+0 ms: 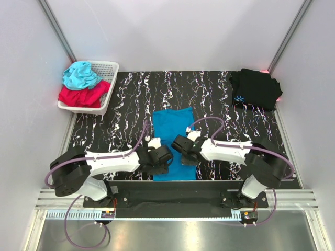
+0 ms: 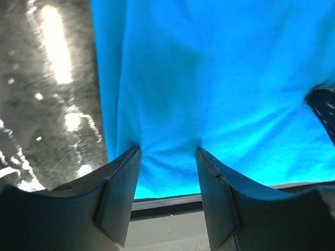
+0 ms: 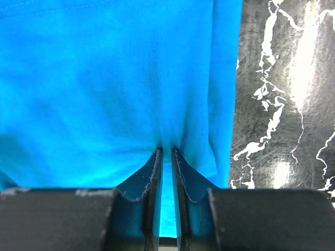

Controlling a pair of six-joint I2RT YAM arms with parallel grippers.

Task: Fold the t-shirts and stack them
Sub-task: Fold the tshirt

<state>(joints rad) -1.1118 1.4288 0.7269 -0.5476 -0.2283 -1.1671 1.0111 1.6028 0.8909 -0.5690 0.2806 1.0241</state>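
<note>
On the marbled counter (image 1: 125,104) a blue t-shirt (image 1: 172,125) is spread centrally, a black t-shirt (image 1: 255,88) folded far right, a basket (image 1: 107,70) set far left.

Most of the frame is filled by the blue t-shirt (image 3: 104,78). A thin ridge of its cloth is pinched between the nearly closed fingers of the right end effector (image 3: 166,152). The black, white-veined worktop (image 3: 282,104) is seen at right.
</note>
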